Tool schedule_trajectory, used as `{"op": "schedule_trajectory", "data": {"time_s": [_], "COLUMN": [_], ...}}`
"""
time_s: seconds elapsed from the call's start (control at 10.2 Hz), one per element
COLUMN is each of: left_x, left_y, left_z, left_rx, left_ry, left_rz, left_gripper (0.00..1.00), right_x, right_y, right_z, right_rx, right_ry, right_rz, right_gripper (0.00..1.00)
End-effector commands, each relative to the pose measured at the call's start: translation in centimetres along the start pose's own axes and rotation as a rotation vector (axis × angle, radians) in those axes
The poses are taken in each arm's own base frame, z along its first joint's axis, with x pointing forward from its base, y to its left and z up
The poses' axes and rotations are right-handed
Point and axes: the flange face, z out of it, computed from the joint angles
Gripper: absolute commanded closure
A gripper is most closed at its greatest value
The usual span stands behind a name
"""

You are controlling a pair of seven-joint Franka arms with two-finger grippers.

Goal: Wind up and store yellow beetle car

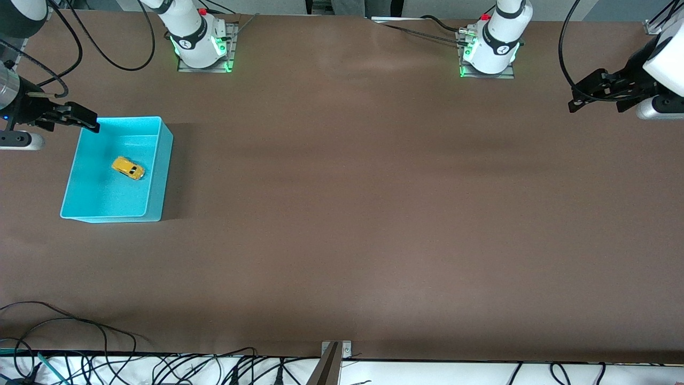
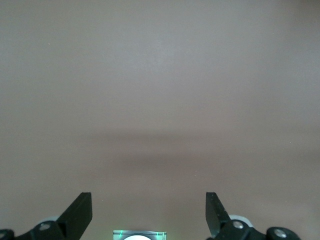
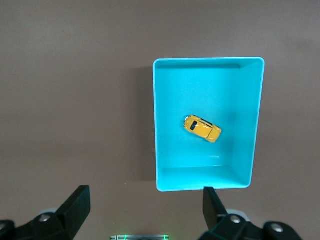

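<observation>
The yellow beetle car [image 1: 128,168] lies on its wheels on the floor of the turquoise bin [image 1: 163,176], near the bin's middle and at a slant to its walls. In the right wrist view the yellow beetle car [image 3: 202,128] shows small inside the turquoise bin [image 3: 202,181]. My right gripper [image 1: 80,118] hangs high over the bin's corner at the right arm's end of the table, open and holding nothing [image 3: 146,192]. My left gripper [image 1: 596,101] hangs open over bare table at the left arm's end; the left gripper [image 2: 148,200] has only brown tabletop between its fingers.
Both arm bases [image 1: 200,45] [image 1: 489,51] stand at the table's back edge with green lights on. Black cables [image 1: 80,347] trail along the edge nearest the front camera, beside a metal bracket [image 1: 334,355]. The brown tabletop [image 1: 374,187] stretches wide between the bin and the left arm.
</observation>
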Motion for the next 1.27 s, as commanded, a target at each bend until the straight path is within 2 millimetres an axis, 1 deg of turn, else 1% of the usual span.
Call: {"op": "schedule_trajectory", "data": {"time_s": [0.0, 0.2, 1.18], "left_x": [0.12, 0.12, 0.1], "left_y": [0.21, 0.21, 0.39], "left_z": [-0.71, -0.71, -0.7], "left_rx": [-0.028, -0.028, -0.029], "left_ry": [-0.006, -0.006, -0.006], "left_rz": [-0.01, -0.01, -0.007], "left_gripper": [0.0, 0.0, 0.0], "right_x": [-0.51, -0.17, -0.05], "right_y": [-0.02, 0.0, 0.12], "right_z": [0.21, 0.56, 0.3], "right_rx": [-0.012, -0.014, -0.01], "right_ry": [0.006, 0.009, 0.02], "right_rz": [-0.014, -0.015, -0.008], "right_gripper": [0.0, 0.0, 0.0]}}
